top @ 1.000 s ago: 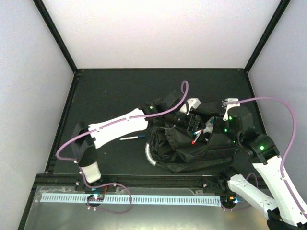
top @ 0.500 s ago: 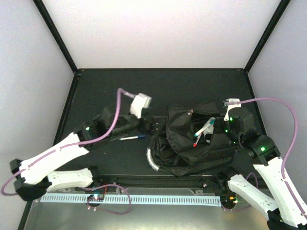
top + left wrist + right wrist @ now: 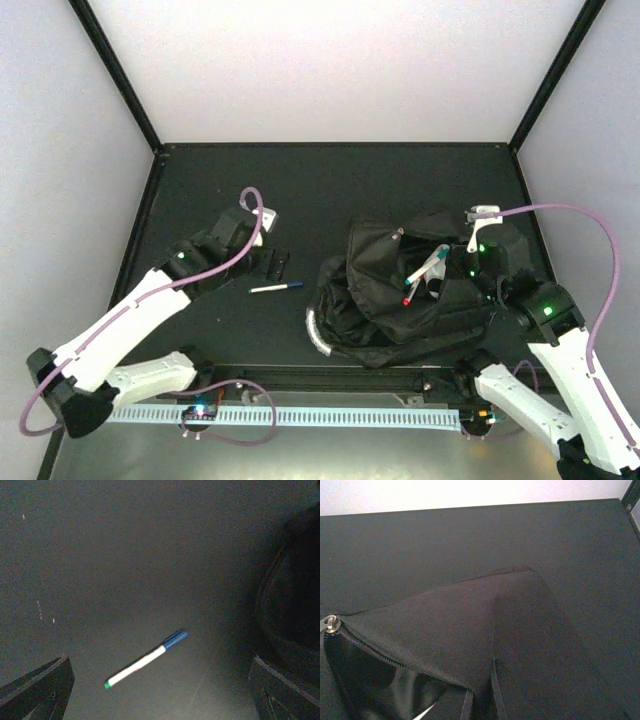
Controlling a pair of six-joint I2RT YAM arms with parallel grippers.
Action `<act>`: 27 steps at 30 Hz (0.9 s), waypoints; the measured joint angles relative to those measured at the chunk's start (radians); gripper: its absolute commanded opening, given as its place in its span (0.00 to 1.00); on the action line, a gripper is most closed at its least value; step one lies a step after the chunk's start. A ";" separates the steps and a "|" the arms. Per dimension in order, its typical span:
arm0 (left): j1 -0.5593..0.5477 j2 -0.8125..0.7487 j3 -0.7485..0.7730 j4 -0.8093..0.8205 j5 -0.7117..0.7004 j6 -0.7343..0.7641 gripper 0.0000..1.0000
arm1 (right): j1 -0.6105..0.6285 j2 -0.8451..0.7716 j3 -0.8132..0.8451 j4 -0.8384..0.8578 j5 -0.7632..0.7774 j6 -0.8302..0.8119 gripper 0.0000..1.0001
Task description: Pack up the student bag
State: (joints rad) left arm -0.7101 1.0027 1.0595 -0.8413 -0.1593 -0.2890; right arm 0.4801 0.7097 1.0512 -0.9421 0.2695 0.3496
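The student bag [image 3: 385, 300], black with a grey curved handle [image 3: 314, 331], lies right of the table's middle, its mouth held up. Several markers [image 3: 423, 272] stick out of that mouth. My right gripper [image 3: 452, 268] is shut on the bag's upper edge; in the right wrist view the bag fabric [image 3: 470, 630] rises in a tent above the thin fingers [image 3: 496, 690], beside the zip [image 3: 365, 647]. My left gripper [image 3: 279, 263] hangs open over the table, left of the bag. Under it lies a white pen with a blue cap [image 3: 145, 660], also seen from above [image 3: 277, 287].
The black table [image 3: 330, 190] is bounded by black frame posts and white walls on three sides. A perforated white rail [image 3: 300, 415] runs along the near edge between the arm bases. The bag's dark side [image 3: 295, 595] fills the right of the left wrist view.
My left arm has drawn back from the bag's mouth to the left, and its jaws have opened wide over the loose pen. The right arm and bag edge have stayed put.
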 measured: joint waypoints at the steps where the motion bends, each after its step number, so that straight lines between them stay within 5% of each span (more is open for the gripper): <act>1: 0.013 0.022 0.000 -0.019 0.009 0.006 0.99 | 0.000 0.000 0.000 0.000 0.001 -0.002 0.05; 11: 0.025 0.212 -0.020 -0.050 0.125 0.075 0.86 | 0.000 0.000 0.000 0.000 0.008 -0.016 0.05; 19: 0.027 0.322 -0.202 0.083 0.168 0.069 0.81 | 0.000 0.003 0.000 0.000 0.009 -0.037 0.06; 27: 0.028 0.359 -0.257 0.222 0.174 0.117 0.89 | 0.000 0.003 0.001 0.000 0.010 -0.039 0.06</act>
State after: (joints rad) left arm -0.6819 1.3613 0.8028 -0.6193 0.0151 -0.1722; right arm 0.4801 0.7128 1.0523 -0.9424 0.2794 0.3107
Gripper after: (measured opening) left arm 0.872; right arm 0.080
